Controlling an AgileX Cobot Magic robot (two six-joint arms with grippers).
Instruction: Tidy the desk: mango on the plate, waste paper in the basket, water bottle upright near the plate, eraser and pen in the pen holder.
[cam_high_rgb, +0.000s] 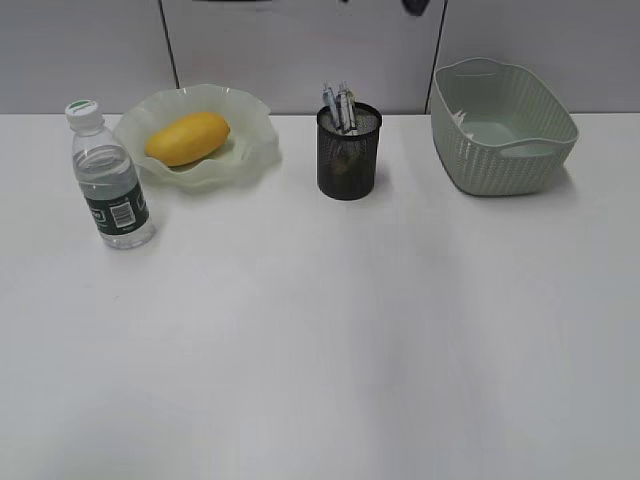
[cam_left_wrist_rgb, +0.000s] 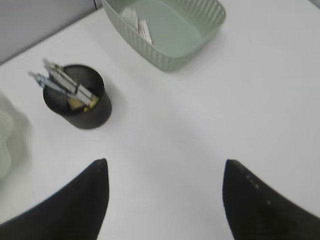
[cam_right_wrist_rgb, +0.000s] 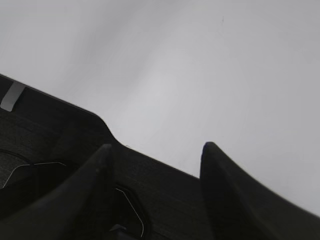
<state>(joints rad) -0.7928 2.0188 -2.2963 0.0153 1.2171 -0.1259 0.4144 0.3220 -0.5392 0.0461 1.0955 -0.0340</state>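
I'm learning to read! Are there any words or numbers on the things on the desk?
Nothing can be read here.
Water bottle: its dark green label has a barcode and white print, too small to read.
Waste paper in the basket: faint print, too blurred.
Pens in the pen holder: no legible marks.

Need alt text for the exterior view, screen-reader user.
A tidied white desk: a yellow mango lies on a wavy green plate, with an upright water bottle to its left. A black mesh pen holder with pens stands mid-desk, a pale green basket to the right.
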